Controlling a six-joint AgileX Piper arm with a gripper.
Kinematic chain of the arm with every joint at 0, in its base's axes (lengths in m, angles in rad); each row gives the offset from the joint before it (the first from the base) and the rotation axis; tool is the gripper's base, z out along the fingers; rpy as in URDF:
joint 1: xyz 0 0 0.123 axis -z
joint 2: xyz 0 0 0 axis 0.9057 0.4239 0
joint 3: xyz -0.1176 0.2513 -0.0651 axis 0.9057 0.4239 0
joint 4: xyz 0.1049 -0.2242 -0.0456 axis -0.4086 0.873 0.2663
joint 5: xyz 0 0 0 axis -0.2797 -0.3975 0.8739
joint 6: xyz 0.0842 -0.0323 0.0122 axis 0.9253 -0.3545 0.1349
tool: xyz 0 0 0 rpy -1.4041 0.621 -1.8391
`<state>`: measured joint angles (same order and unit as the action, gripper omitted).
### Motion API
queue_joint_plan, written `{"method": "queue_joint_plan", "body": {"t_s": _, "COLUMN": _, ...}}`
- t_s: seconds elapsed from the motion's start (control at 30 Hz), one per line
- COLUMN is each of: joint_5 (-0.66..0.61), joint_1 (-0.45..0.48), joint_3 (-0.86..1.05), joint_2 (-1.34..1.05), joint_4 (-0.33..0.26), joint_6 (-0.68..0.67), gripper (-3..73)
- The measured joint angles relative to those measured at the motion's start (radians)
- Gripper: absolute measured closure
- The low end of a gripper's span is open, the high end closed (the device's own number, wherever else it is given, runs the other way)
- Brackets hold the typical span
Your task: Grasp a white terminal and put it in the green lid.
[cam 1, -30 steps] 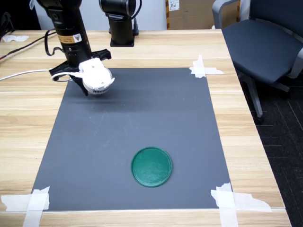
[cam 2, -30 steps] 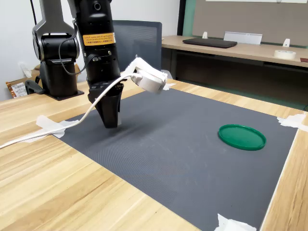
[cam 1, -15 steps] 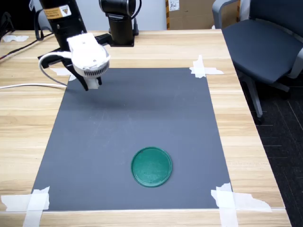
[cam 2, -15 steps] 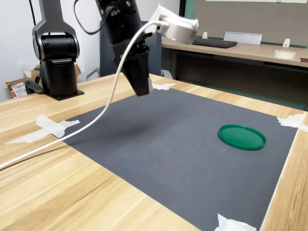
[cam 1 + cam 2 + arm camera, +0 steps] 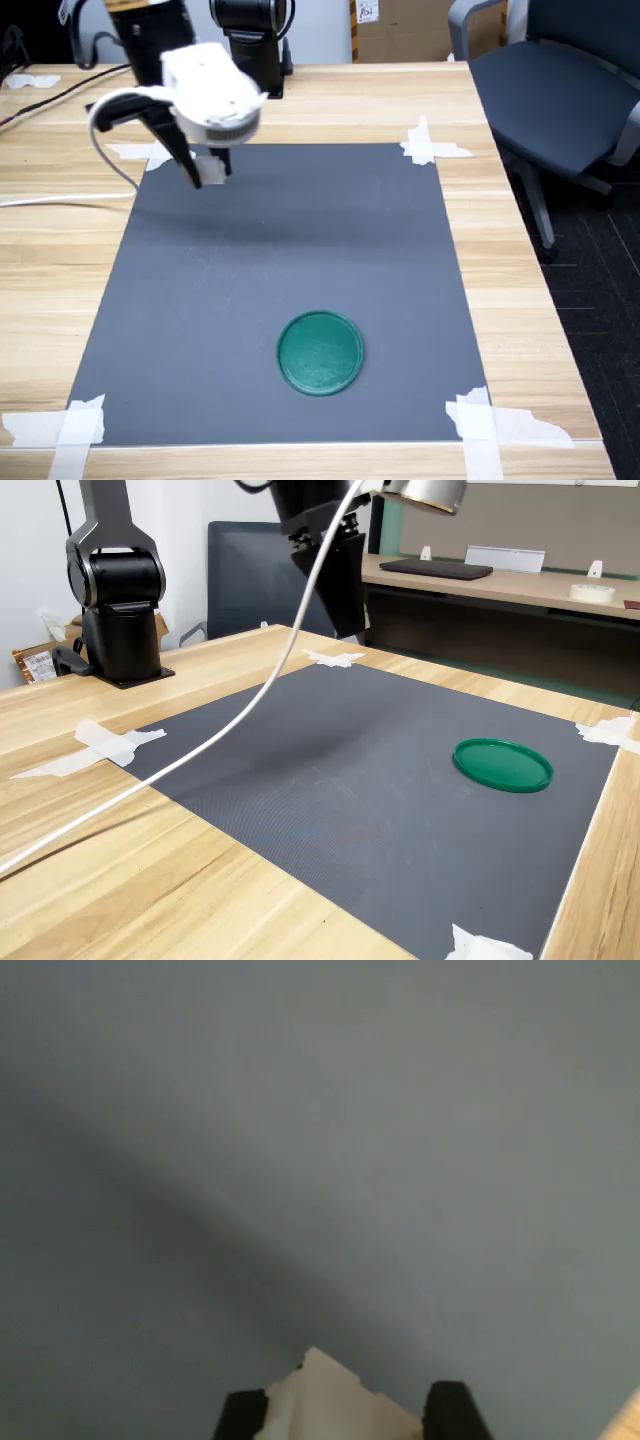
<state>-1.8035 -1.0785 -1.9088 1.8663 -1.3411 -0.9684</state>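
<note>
Gripper (image 5: pixel 207 176) hangs above the grey mat (image 5: pixel 300 250), toward 10 o'clock of it in the first exterior view. Wrist view: jaws closed on the white terminal (image 5: pixel 335 1405), pale block pinched between two dark fingertips (image 5: pixel 243 1418).

Judgement: terminal tiny, light, rigid plastic, smooth faces; may slip or twist. Best held across flat opposite sides, as it appears held here.

White cable (image 5: pixel 200 750) trails from the wrist across mat and tabletop (image 5: pixel 60 240).

Green lid (image 5: pixel 320 352) lies flat and bare toward 5 o'clock of the mat. Mat between looks clear; shallow rim the only hazard. Tape strips (image 5: pixel 430 145) at the mat's corners.

Office chair (image 5: pixel 560 90) at 2 o'clock, off the tabletop.
</note>
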Motion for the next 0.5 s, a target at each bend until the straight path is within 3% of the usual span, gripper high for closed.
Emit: {"method": "queue_joint_plan", "body": {"t_s": 0.5, "joint_5": 0.014, "joint_1": -0.179, "joint_3": -0.285, "joint_2": 0.238, "joint_4": 0.058, "joint_6": 0.185, "gripper": 43.0}}
